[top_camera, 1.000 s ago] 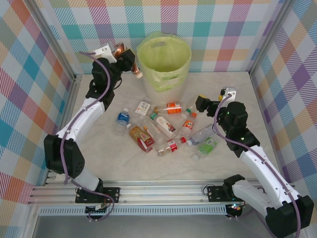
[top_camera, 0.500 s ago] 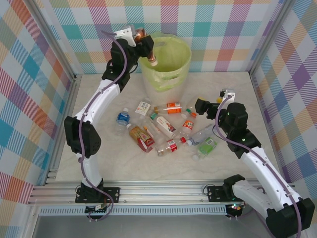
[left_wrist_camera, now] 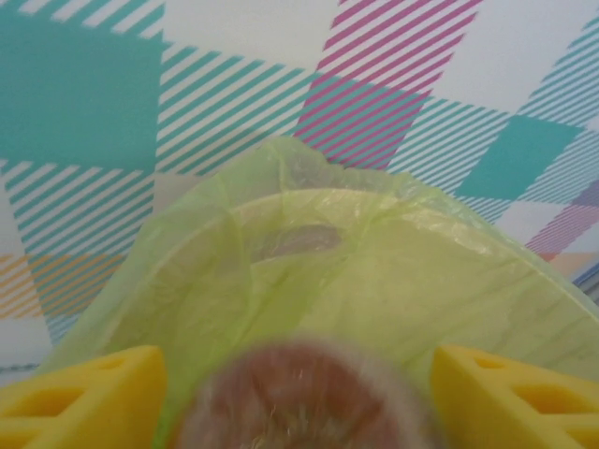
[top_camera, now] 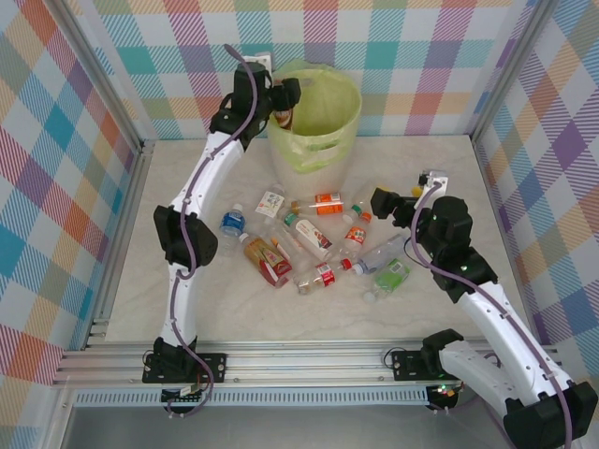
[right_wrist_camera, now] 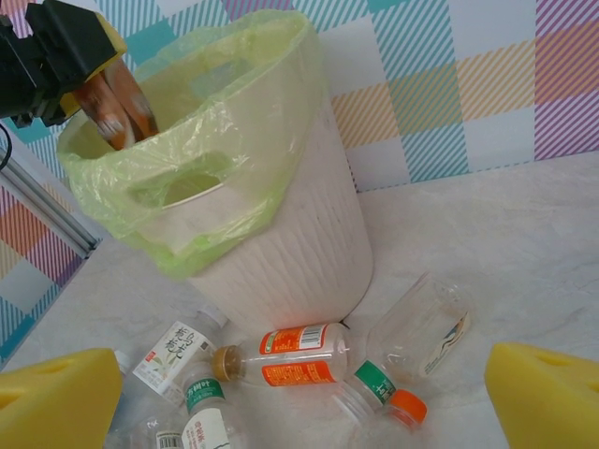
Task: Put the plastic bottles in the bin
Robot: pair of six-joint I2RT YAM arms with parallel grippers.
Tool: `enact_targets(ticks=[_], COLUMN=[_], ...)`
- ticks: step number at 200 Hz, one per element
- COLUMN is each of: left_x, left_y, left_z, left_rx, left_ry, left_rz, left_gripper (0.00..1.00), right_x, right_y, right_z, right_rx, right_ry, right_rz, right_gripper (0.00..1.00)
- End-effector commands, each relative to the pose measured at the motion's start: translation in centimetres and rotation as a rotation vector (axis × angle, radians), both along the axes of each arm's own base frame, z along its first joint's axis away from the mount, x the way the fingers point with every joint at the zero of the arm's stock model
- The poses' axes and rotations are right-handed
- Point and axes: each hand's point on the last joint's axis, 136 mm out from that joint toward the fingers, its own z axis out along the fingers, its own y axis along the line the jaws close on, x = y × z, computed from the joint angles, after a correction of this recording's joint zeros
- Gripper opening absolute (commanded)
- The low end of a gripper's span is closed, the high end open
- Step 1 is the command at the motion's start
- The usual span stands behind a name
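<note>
Now at the bin's mouth: one bottle between the left pads

Steeply tilted, a brownish bottle (right_wrist_camera: 117, 108) hangs with its long axis close to upright, its lower end inside the rim of the bag-lined bin (right_wrist_camera: 299, 253) on the bin's left side. Which end carries the cap I cannot tell. In the left wrist view the bottle (left_wrist_camera: 299, 402) is a blur between the two yellow pads (left_wrist_camera: 84, 398), with the green bag (left_wrist_camera: 421, 281) behind and above it.

The left end effector (top_camera: 284, 101) reaches over the bin's edge (top_camera: 346, 94), pads set apart with the bottle filling the space between them; whether they pinch it or merely flank it cannot be told.

The right end effector (top_camera: 379, 201) hovers high over the table (top_camera: 281, 313), its pads spread wide and touching nothing. Near it the other bottles (top_camera: 309, 243) lie scattered on their sides in front of the bin. An orange-labelled bottle (right_wrist_camera: 290, 355) lies crosswise just before the bin's foot, cap to the left in the right wrist view, and a clear bottle (right_wrist_camera: 421, 327) lies slanted beside it.
</note>
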Motion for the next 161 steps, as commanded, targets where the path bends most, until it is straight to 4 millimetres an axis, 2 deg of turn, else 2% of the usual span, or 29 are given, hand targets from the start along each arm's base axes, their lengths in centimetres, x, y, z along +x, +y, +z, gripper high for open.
enact_targets(ticks=[1, 31, 61, 79, 101, 130, 161], left_x=[-1.1, -1.9, -4.4, -5.4, -6.5, -9.1, -12.2], left_y=[0.3, -0.5, -3.3, -3.2, -3.1, -3.3, -1.9], left_z=[-0.6, 0.0, 2.9, 4.3, 5.3, 6.3, 6.9], left_rx=[0.038, 0.003, -0.056, -0.054, -0.08, -0.144, -0.168], left_ry=[0.059, 0.061, 0.026, 0.008, 0.011, 0.02, 0.011], left_rz=[0.021, -0.035, -0.221, -0.22, -0.229, -0.291, -0.27], left_gripper=[0.88, 0.99, 1.0, 1.0, 1.0, 1.0, 1.0], right_x=[0.2, 0.6, 1.1, 1.4, 1.6, 1.4, 0.6], right_y=[-0.3, -0.9, -1.4, -1.6, -2.0, -2.4, -2.6], right_z=[0.5, -0.5, -1.8, -2.5, -3.2, -4.2, -7.1], right_rx=[-0.01, -0.039, -0.048, -0.056, -0.06, -0.078, -0.091], right_ry=[-0.001, 0.036, 0.072, 0.101, 0.122, 0.144, 0.231], right_rz=[-0.02, -0.055, -0.095, -0.117, -0.142, -0.161, -0.164], right_gripper=[1.0, 1.0, 1.0, 1.0, 1.0, 1.0, 1.0])
